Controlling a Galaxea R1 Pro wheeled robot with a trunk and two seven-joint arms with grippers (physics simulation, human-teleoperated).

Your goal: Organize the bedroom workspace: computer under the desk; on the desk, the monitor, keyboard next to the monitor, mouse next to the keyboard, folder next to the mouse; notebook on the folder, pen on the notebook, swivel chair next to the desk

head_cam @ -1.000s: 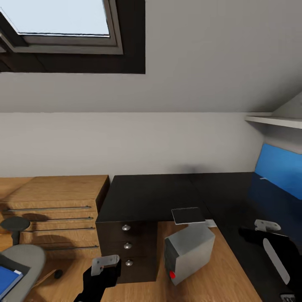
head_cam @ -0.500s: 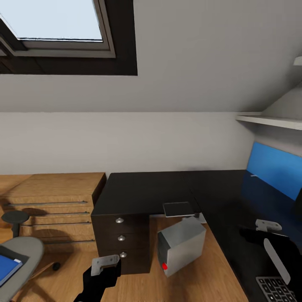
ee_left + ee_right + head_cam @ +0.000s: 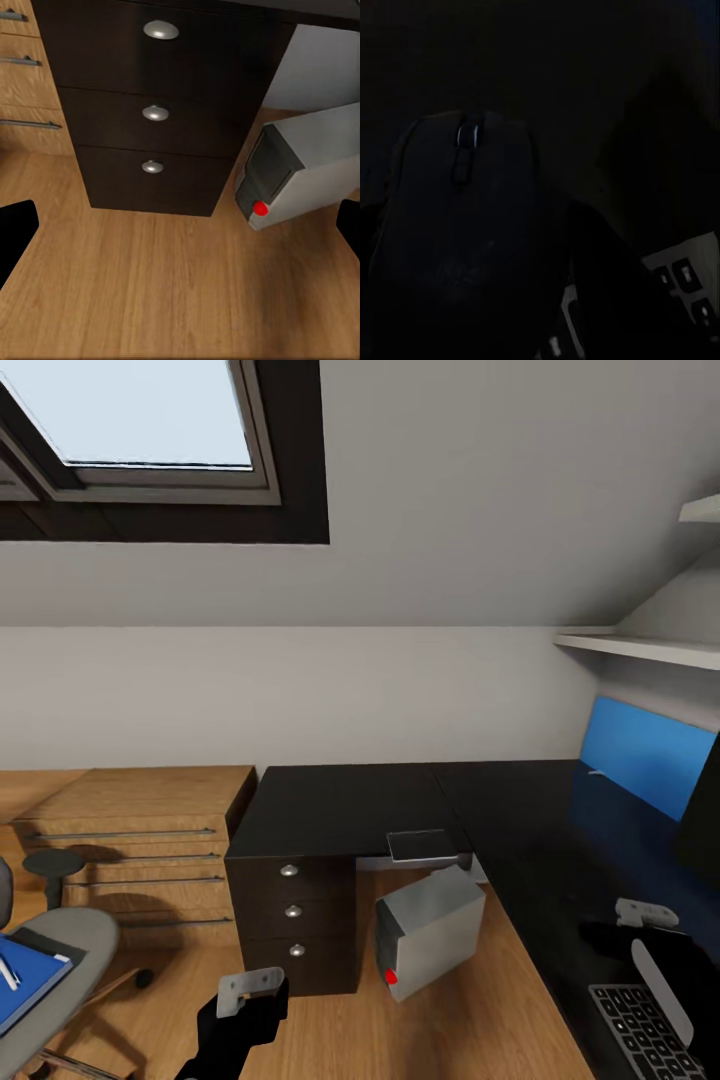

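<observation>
left pincer (image 3: pixel 245 1000) low over wood floor, spread wide, holding nothing. right pincer (image 3: pixel 655 950) above black tabletop (image 3: pixel 520 820) by keyboard (image 3: pixel 650 1040), mouse (image 3: pixel 461 217) close before it, grip unclear. beyond, computer (image 3: pixel 430 930) tilted under tabletop.

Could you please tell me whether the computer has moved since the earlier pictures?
No. The computer keeps its place beside the drawer unit; the whole view shifted with the camera.
</observation>
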